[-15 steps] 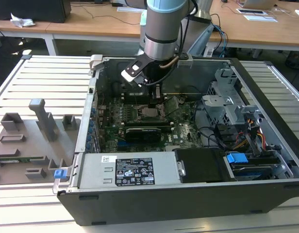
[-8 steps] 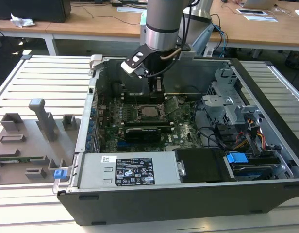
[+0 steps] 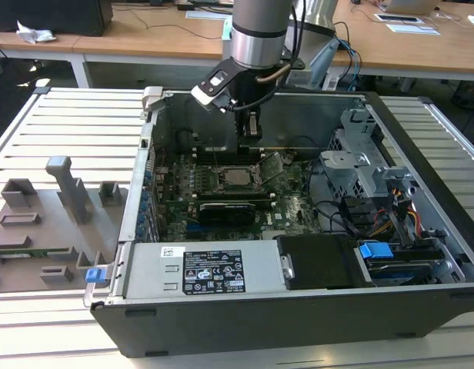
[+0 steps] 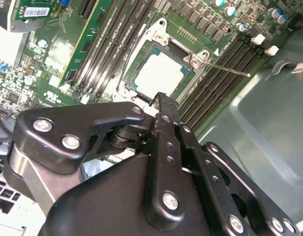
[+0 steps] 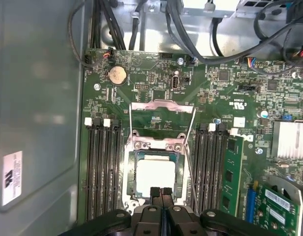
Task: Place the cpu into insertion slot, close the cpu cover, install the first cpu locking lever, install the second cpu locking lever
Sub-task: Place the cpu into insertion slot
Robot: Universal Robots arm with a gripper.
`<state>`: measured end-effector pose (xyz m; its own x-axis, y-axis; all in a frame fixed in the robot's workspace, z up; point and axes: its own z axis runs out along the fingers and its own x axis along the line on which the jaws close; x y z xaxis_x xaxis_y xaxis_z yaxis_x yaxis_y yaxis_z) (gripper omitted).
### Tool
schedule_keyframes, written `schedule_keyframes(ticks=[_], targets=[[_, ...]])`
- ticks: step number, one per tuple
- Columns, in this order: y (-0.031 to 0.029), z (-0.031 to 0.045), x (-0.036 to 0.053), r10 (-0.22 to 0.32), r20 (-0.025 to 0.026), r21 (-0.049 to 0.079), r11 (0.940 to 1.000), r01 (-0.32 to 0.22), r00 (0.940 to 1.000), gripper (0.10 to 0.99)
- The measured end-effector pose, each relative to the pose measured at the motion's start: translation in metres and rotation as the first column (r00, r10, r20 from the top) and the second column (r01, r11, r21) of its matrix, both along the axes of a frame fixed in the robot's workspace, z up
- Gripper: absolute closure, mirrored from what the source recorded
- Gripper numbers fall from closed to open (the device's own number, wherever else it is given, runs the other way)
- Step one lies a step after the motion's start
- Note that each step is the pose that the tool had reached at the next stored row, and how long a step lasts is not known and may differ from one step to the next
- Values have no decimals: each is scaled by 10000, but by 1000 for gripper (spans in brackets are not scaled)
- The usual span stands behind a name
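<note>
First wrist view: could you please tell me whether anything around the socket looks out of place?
Nothing damaged or askew: the cpu sits square in the slot. Only the cover stands open, and a lever sticks out unlatched.

- Power supply housing [image 3: 245, 265]: large black label [image 3: 214, 275] with rows of white symbols and fine print; no line legible.
- Same housing: small white sticker [image 3: 172, 251] beside the label; print not legible.
- Grey chassis wall [image 5: 38, 98], first wrist view: white side label [image 5: 12, 178] bearing a dark mark; characters not legible.
- Motherboard [image 5: 141, 88]: white printed lettering [image 5: 238, 104]; too fine to make out.
- Green card [image 4: 41, 19], second wrist view: barcode sticker [image 4: 31, 11]; digits not legible.
- Board beside a corner of the insertion slot [image 4: 164, 48]: small white triangle mark [image 4: 216, 51].
</note>
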<state>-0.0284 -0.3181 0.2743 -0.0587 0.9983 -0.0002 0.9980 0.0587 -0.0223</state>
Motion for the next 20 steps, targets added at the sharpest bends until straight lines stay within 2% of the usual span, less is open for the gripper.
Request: schedule_keyframes(ticks=[5, 6, 7, 9, 20], targets=[[0, 132, 0, 1, 0, 0, 10000, -1, 10000, 980], [0, 173, 0, 0, 0, 0, 10000, 0, 10000, 980], [0, 248, 0, 0, 0, 0, 10000, 0, 10000, 980], [0, 324, 0, 0, 0, 0, 10000, 0, 10000, 980], [0, 334, 0, 0, 0, 1, 10000, 0, 10000, 980]])
